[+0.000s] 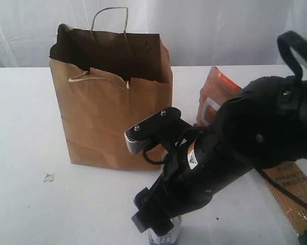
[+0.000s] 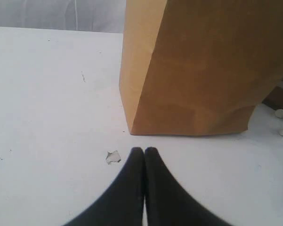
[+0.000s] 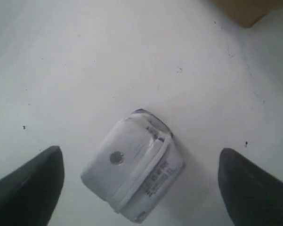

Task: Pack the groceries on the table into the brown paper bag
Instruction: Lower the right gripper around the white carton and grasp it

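The brown paper bag stands upright and open on the white table; the left wrist view shows its side. A small white carton lies on the table directly below my right gripper, which is open with one finger on each side and clear of the carton. In the exterior view the carton peeks out under that gripper. A brown pouch with a white square and the spaghetti pack lie at the right. My left gripper is shut and empty, held well above the table.
A small torn scrap lies on the table left of the bag, well below the left fingertips. White crumbs sit past the bag's far corner. My right arm hides much of the table's right side.
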Motion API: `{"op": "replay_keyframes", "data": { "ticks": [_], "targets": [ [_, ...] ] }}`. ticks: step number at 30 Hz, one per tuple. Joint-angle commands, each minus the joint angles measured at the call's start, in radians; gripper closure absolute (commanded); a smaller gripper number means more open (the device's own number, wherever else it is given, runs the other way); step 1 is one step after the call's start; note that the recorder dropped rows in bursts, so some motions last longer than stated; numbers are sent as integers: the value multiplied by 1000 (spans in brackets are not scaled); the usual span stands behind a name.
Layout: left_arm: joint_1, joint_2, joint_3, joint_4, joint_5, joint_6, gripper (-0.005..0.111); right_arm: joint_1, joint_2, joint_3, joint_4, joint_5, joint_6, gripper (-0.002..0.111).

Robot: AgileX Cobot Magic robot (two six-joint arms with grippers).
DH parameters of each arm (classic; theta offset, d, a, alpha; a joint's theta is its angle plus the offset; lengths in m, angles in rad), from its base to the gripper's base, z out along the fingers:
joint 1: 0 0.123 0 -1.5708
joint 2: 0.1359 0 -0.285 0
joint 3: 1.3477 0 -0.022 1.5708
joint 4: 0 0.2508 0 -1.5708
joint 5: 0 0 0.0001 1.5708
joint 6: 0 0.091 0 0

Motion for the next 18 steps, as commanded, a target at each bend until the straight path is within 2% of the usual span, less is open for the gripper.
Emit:
{"op": "replay_keyframes", "data": {
  "ticks": [1,13,18],
  "targets": [
    [0,-5,3,-7,-3,-2,107,-11,28,-4,-4,-6,52,26],
    [0,-5,3,-7,-3,-2,107,-11,112,0,33,-34,127,27],
    [0,-5,3,-7,-3,-2,107,-11,150,0,33,-65,127,50]
  ]
}}
